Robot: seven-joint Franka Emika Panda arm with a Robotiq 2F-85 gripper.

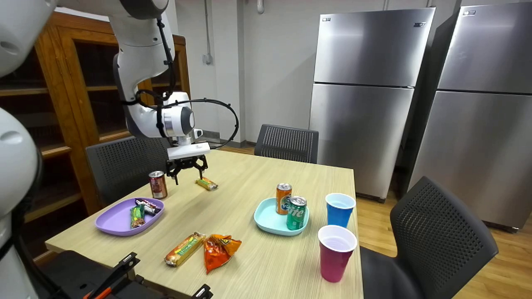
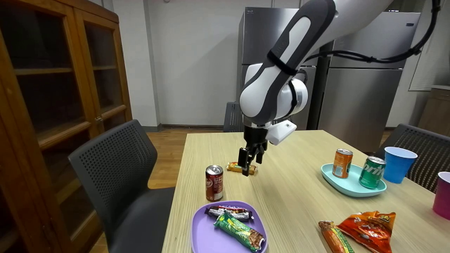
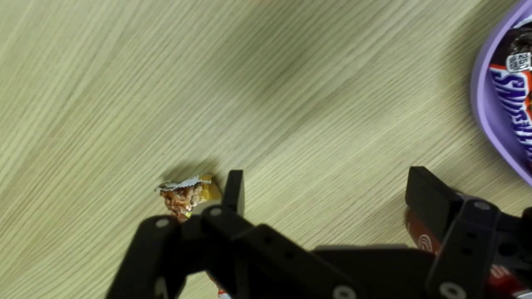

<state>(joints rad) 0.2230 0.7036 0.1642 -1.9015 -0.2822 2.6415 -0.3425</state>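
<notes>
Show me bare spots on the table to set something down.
Free: between the purple plate and the teal plate, and from the teal plate to the far chair. Crowded: the teal plate, holding an orange can and a green can, with the blue cup close by; also between the red can and yellow bar, with the gripper above.
</notes>
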